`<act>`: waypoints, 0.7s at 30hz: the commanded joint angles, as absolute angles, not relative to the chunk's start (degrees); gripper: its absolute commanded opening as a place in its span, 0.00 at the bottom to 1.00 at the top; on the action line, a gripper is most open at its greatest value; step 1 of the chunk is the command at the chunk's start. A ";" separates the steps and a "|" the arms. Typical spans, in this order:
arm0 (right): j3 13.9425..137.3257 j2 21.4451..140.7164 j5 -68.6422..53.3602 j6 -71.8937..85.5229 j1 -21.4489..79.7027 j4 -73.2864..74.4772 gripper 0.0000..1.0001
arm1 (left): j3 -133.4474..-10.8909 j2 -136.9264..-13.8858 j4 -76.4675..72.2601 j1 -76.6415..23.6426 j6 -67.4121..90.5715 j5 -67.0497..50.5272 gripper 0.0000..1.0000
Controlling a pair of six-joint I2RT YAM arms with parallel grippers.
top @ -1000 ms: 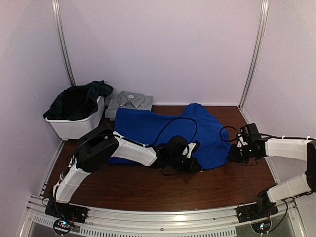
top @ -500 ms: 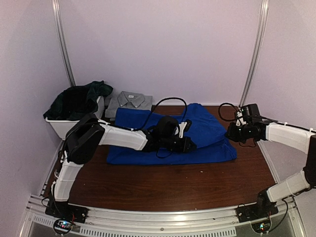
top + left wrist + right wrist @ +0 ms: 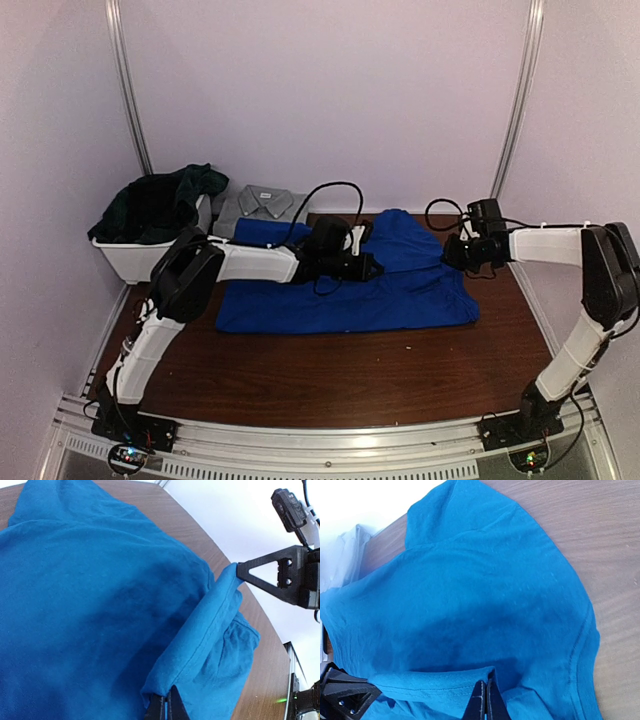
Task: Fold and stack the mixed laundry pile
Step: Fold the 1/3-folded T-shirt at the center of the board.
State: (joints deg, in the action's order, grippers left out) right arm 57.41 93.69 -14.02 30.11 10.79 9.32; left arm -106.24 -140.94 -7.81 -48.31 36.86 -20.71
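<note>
Two outstretched arms, left [image 3: 255, 262] and right [image 3: 545, 242], jaws (both pairs) pinching the folded blue T-shirt [image 3: 340, 305].

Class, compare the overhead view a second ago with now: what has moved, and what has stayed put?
The left pincer and the right pincer, both shut on the blue T-shirt at its hem, carried that edge away from the arm bases towards the back wall, folding the shirt's near part over itself. The white basket, its dark garments and the folded grey shirt stayed put.
</note>
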 commanded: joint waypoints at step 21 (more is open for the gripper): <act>69.60 98.39 -16.18 22.89 8.53 11.29 0.56 | -97.39 -127.82 5.85 -39.59 29.03 -13.01 0.49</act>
State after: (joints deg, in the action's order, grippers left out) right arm 69.93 106.15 -15.51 26.76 8.97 8.82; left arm -101.84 -139.11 -0.16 -40.99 34.87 -18.31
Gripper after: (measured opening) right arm 0.515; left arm 0.459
